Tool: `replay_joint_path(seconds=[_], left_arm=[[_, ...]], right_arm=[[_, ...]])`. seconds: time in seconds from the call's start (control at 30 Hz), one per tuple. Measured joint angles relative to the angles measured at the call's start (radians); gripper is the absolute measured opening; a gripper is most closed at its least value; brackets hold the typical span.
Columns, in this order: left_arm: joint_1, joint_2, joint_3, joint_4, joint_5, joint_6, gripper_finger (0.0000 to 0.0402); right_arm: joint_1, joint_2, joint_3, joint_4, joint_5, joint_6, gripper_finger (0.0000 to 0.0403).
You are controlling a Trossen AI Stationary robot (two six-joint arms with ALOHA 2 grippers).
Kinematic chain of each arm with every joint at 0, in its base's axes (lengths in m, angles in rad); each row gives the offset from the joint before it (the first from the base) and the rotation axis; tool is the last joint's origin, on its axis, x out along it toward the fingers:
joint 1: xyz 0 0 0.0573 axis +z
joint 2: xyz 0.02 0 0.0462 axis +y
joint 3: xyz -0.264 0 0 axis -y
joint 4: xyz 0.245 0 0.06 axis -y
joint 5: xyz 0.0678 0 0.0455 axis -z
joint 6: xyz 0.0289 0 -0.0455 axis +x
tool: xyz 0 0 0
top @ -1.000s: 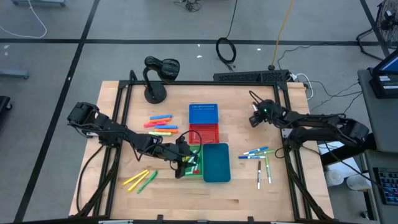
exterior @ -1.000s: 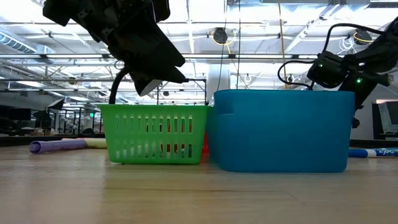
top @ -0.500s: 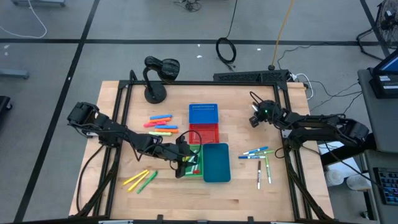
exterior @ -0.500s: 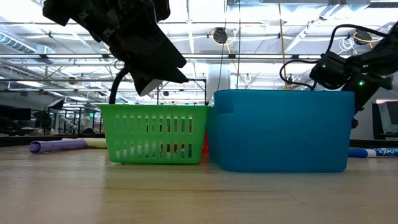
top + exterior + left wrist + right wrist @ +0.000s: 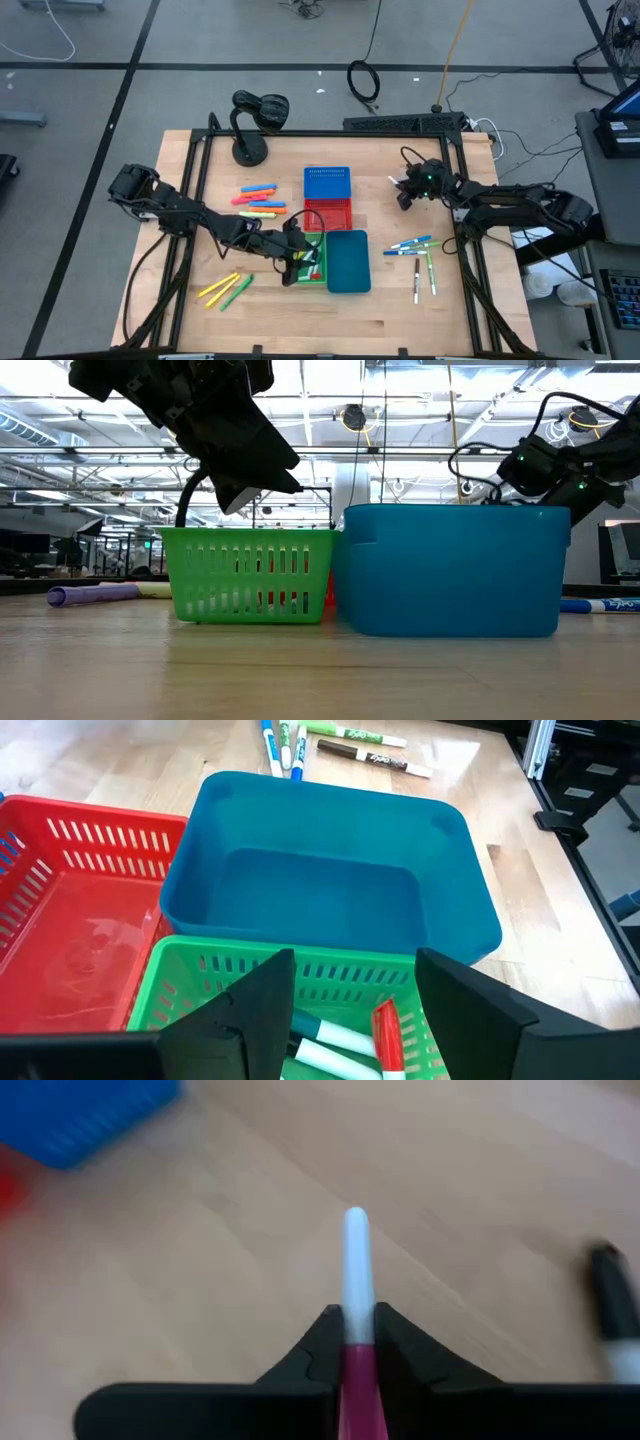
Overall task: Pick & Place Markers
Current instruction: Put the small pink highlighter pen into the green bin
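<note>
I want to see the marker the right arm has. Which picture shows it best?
The right wrist view: the marker, white with a pink end, sits pinched in the right gripper. From above it's only a speck by that gripper. The low and left wrist views don't show it.

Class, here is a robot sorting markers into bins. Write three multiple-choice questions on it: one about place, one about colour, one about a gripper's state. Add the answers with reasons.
1. Over which bin does the left gripper hang?
A. blue bin
B. green bin
C. red bin

2. What colour is the solid-walled bin beyond the green bin?
A. teal
B. yellow
C. purple

3. How is the right gripper?
A. open and empty
B. shut on a marker
C. out of sight

Answers: 1 B, its spread fingers frame the green rim. 2 A, its walls are teal. 3 B, the fingers pinch a white marker with a pink end.
</note>
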Motion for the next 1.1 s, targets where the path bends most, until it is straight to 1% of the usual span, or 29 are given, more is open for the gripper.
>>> replay_joint_path(seconds=[0.13,0.6,0.83,1.1], left_arm=[[0.000,0.000,0.000,0.000,0.000,0.000,0.0214],[0.000,0.000,0.000,0.000,0.000,-0.001,0.0214],[0.000,0.000,0.000,0.000,0.000,-0.001,0.0214],[0.000,0.000,0.000,0.000,0.000,-0.001,0.0214]], right_arm=[[0.026,0.000,0.000,0.064,-0.045,0.011,0.0025],[0.143,-0.001,0.001,0.200,-0.046,0.019,0.0025],[0.183,-0.001,0.002,0.249,-0.046,0.046,0.0025],[0.257,-0.001,0.002,0.315,-0.046,0.007,0.0025]])
